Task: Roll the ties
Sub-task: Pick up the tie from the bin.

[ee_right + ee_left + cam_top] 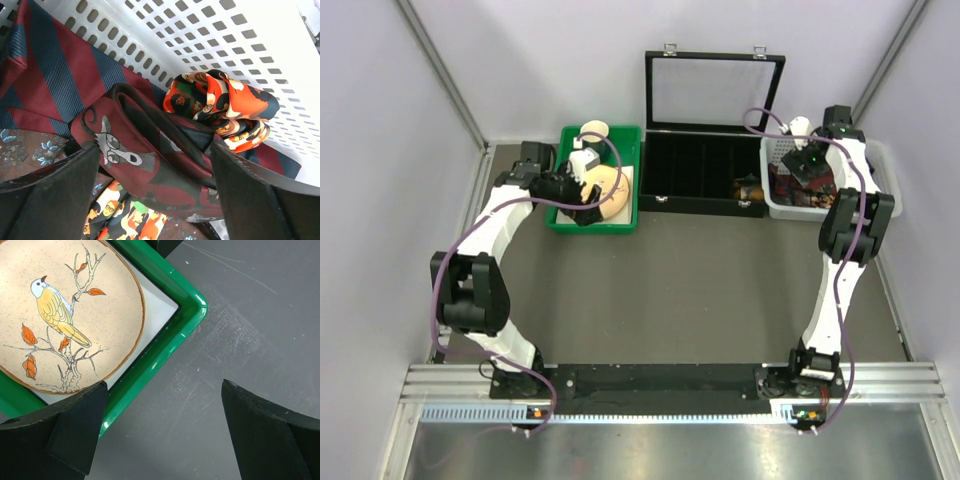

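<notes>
On the counter (700,300), a white basket (200,30) at 1 o'clock holds the ties. A maroon tie (135,150) printed with a cow's face lies folded on top. A red and navy striped tie (55,65) spreads beneath it toward 10 o'clock, and a red-orange cartoon-print tie (220,100) sits bunched against the basket wall at 2 o'clock. The right gripper (155,150) hangs over the basket, released, with 1 finger on each side of the maroon tie. The left gripper (164,390) is also released and holds nothing. It hovers over the corner of a green tray (185,315) at 11 o'clock, which holds a plate (75,315) painted with a bird. A black box (700,165) stands open at 12 o'clock.
</notes>
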Robot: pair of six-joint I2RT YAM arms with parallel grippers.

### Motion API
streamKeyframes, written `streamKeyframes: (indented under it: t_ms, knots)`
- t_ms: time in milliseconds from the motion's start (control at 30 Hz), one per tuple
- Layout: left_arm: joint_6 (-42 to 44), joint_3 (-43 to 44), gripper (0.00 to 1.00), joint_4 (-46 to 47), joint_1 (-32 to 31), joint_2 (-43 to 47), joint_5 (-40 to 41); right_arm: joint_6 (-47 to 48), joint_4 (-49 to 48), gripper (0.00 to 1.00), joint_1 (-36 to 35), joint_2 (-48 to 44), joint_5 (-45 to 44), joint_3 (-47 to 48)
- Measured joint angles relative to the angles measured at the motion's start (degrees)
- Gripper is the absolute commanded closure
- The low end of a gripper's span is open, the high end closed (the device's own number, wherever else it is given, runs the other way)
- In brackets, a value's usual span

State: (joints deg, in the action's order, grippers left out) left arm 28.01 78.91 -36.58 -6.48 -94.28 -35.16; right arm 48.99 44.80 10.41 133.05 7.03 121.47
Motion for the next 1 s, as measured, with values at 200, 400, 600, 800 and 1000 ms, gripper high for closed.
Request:
streamKeyframes:
  t_ms: [200, 400, 600, 800, 1000]
  knots:
    - [0.0, 0.0, 0.01, -0.1, 0.0, -0.4, 0.0, 0.8, 0.0, 0.37, 0.3, 1.1, 0.3, 0.0]
    - [0.0, 0.1, 0.01, -0.7, 0.0, -1.2, -0.2, 1.8, 2.7, 0.74, 1.0, 1.6, 1.8, 0.0]
    - [0.0, 0.5, 0.01, -1.2, 0.0, -1.6, -0.2, 2.4, 5.1, 1.00, 1.4, 1.6, 2.6, 0.0]
    - [-0.1, 0.8, 0.01, -1.2, 0.0, -1.6, -0.2, 0.7, 5.3, 1.00, 2.8, -0.3, 4.6, -0.1]
    - [-0.9, 0.8, 0.01, -1.2, 0.0, -1.5, -0.2, -5.6, 3.1, 1.00, 7.6, -10.9, 10.1, -2.1]
